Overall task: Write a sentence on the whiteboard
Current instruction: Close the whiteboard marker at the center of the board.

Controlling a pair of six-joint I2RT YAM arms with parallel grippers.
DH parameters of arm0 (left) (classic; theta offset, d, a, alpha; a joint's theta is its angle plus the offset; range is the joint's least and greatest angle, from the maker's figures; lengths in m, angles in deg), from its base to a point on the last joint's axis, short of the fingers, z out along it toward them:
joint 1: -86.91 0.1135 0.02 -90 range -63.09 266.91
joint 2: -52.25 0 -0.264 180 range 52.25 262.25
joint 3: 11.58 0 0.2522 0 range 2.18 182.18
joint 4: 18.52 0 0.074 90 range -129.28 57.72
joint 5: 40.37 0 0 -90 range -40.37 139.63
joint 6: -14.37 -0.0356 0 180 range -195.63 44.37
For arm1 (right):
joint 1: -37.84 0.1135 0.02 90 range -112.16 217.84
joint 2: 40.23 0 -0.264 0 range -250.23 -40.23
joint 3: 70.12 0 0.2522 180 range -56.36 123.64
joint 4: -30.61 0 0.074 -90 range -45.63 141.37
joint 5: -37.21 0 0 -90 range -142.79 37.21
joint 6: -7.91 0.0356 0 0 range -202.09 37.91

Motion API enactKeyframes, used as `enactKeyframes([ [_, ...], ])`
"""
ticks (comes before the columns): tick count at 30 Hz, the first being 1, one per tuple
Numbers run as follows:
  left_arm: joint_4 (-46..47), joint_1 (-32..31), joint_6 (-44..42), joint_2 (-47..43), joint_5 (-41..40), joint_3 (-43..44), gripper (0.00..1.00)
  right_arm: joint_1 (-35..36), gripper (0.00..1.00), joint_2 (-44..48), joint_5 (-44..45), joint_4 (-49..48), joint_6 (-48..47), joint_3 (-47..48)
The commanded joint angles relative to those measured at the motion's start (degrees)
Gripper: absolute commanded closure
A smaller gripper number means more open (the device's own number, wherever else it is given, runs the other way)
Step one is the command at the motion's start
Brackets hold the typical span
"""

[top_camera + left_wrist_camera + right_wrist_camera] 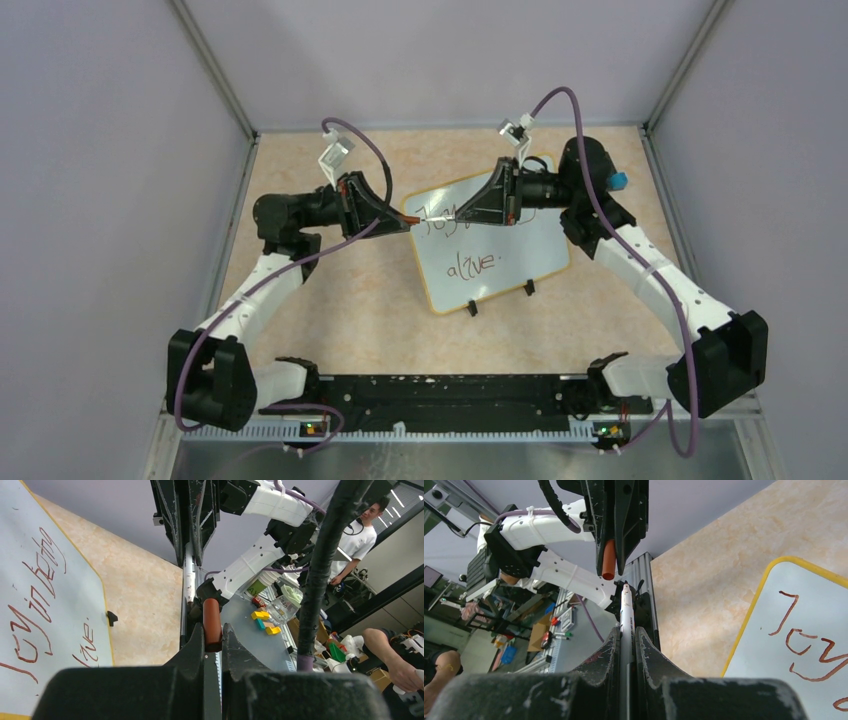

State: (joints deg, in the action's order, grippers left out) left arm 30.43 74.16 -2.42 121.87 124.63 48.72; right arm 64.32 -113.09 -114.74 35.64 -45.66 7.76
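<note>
The whiteboard (520, 250) lies on the table's middle, yellow rim and two black clip feet toward me. The sentence (472, 264) is on it in reddish-brown; its top line is partly hidden by the grippers. My left gripper (392, 218) is shut on a reddish-brown marker cap (211, 622). My right gripper (468, 212) is shut on a white marker (625, 610). The two point at each other above the board's far-left corner. The marker's tip and the cap (609, 560) are close, slightly offset, not joined. The board (55, 630) and its writing (37, 580) also show in the left wrist view.
Grey enclosure walls stand close on the left, right and back. A black rail (440, 392) runs along the near edge between the arm bases. Purple cables loop over both arms. Outside the cell are coloured blocks (264, 620) on a grey bench and people.
</note>
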Motion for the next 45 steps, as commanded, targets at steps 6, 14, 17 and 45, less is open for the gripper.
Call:
enactKeyframes([
  [6, -7.02, 0.62, -6.41, -1.30, 0.24, 2.04, 1.00, 0.33, 1.00, 1.83, -0.64, -0.80, -0.87, 1.79],
  [14, -7.59, 0.39, -6.83, -0.77, 0.05, 2.08, 1.00, 0.33, 1.00, 1.37, -0.75, -1.95, 0.14, 1.88],
  [17, -7.48, 0.15, -6.55, -0.66, -0.24, 1.98, 1.00, 0.49, 1.00, 0.97, -0.72, -2.49, 0.55, 2.04],
  [45, -16.18, -7.53, -10.36, 4.79, -7.54, 5.82, 1.00, 2.91, 1.00, -3.45, 4.51, -10.07, 5.92, 3.09],
])
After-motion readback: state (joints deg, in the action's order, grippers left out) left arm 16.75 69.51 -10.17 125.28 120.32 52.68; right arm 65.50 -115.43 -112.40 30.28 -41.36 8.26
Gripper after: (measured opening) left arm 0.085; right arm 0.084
